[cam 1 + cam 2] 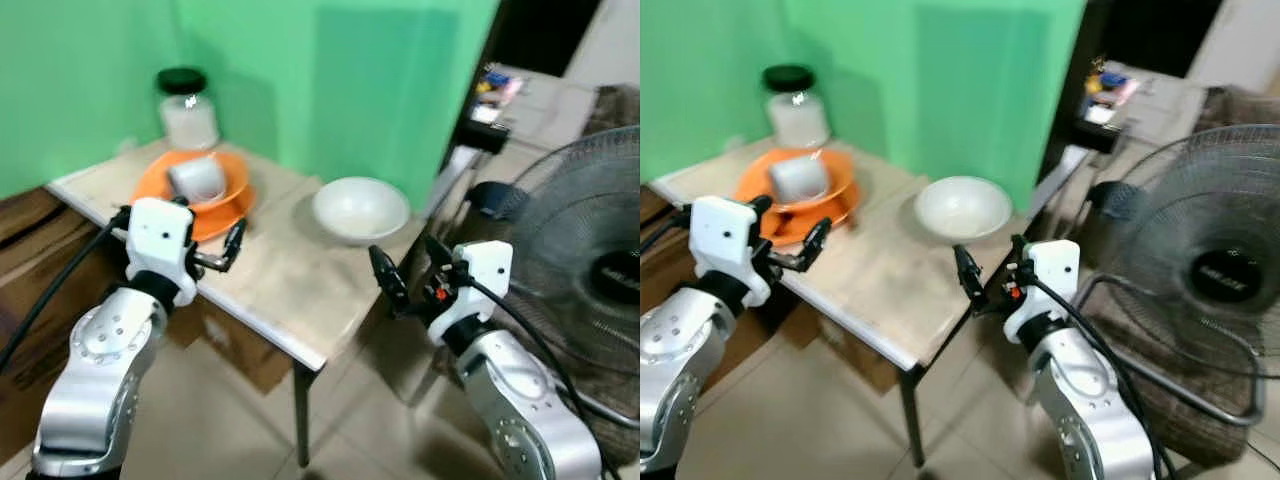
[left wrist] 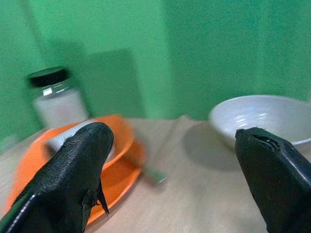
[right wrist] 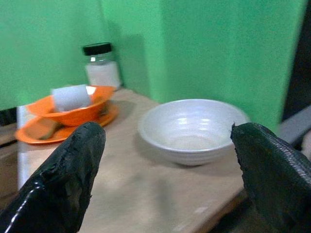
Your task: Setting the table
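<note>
A small table [image 1: 280, 275] with a pale stone top stands against a green wall. On its far left an orange bowl [image 1: 232, 180] sits on an orange plate [image 1: 218, 218], and a white cup [image 1: 197, 178] lies on its side in the bowl. A utensil handle [image 2: 154, 174] sticks out from the plate. Toward the right edge of the table rests a white bowl [image 1: 360, 208]. My left gripper [image 2: 172, 141] hangs open at the table's near edge, just before the plate. My right gripper [image 1: 410, 265] is open too, off the table's right corner and facing the white bowl [image 3: 192, 124].
A glass jar [image 1: 188, 110] with a black lid stands behind the orange bowl. A large floor fan [image 1: 590, 260] stands close on the right. A cardboard box [image 1: 240, 345] sits under the table, and more cardboard boxes are on the left.
</note>
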{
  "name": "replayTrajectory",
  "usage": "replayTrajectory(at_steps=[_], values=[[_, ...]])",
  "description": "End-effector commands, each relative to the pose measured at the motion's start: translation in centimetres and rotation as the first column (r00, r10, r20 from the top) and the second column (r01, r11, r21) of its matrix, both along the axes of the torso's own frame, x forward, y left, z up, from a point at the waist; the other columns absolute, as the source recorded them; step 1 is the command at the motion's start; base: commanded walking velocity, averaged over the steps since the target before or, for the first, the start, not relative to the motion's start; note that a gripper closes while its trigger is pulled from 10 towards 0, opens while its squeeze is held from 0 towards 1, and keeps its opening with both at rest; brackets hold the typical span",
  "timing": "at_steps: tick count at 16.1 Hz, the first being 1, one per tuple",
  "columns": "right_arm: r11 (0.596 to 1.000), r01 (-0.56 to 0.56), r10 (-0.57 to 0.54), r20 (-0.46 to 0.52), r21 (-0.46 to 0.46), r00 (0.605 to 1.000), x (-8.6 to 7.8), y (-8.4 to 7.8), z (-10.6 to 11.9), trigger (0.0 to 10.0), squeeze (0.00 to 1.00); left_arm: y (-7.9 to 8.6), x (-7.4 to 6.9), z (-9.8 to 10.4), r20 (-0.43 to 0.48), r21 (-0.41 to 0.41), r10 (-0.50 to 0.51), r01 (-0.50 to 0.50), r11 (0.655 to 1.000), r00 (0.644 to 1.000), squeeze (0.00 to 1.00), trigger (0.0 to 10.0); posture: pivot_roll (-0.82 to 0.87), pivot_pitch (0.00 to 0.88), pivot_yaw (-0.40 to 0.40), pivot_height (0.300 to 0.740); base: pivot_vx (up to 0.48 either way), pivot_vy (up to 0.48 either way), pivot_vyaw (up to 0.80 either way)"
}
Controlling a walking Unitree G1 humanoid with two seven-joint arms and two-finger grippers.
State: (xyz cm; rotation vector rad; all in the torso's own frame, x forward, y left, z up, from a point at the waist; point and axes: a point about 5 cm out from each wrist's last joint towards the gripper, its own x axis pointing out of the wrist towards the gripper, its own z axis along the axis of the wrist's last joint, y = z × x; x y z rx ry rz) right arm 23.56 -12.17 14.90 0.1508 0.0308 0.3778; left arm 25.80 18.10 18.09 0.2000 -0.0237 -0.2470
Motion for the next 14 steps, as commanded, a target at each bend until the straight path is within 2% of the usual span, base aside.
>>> replayTrajectory(at_steps=[1, 3, 4, 9, 11, 13, 14], values=[[1.000, 0.008, -0.008, -0.001, -0.011, 1.000, 0.1, -0.4, 0.0, 10.0, 0.00, -0.6, 0.0, 0.0, 0.000, 0.001, -0.026, 0.026, 1.000, 1.000, 0.00, 10.0, 0.08, 0.000, 0.004, 0.740, 0.334, 0.000, 0.80], [1.000, 0.019, -0.019, 0.003, -0.018, 1.000, 0.1, -0.4, 0.1, 10.0, 0.00, -0.6, 0.0, 0.0, -0.001, 0.004, -0.027, 0.027, 1.000, 1.000, 0.00, 10.0, 0.08, 0.000, 0.004, 0.740, 0.334, 0.000, 0.80], [0.999, 0.043, -0.043, -0.007, 0.011, 0.999, 0.3, -0.6, 0.1, 10.0, 0.00, -0.6, 0.0, 0.0, -0.002, 0.006, -0.030, 0.031, 1.000, 1.000, 0.00, 10.0, 0.08, 0.000, 0.004, 0.740, 0.330, 0.000, 0.00], [0.996, 0.083, -0.083, -0.017, 0.028, 0.996, 0.6, -1.0, 0.2, 10.0, 0.00, -0.6, 0.1, 0.0, -0.005, 0.013, -0.045, 0.045, 0.999, 0.999, 0.00, 10.0, 0.08, 0.000, 0.008, 0.740, 0.332, 0.000, 0.00], [0.992, 0.122, -0.121, -0.060, 0.029, 0.991, 0.9, -1.2, 0.0, 10.0, 0.00, -0.7, 0.1, -0.1, -0.008, 0.015, -0.056, 0.057, 0.998, 0.998, 0.00, 10.0, 0.08, 0.000, 0.009, 0.740, 0.328, 0.000, 0.00], [0.988, 0.138, -0.127, -0.145, 0.065, 0.981, 1.1, -1.4, -0.4, 10.0, 0.00, -1.0, 0.1, -0.1, -0.016, 0.021, -0.099, 0.099, 0.995, 0.995, 0.00, 10.0, 0.08, 0.000, 0.008, 0.740, 0.309, 0.000, 0.00], [0.980, 0.156, -0.133, -0.175, 0.126, 0.976, 1.5, -1.7, -0.1, 10.0, 0.00, -1.2, 0.0, -0.1, -0.024, 0.029, -0.144, 0.144, 0.989, 0.989, 0.00, 10.0, 0.08, 0.000, 0.009, 0.740, 0.000, 0.000, 0.00]])
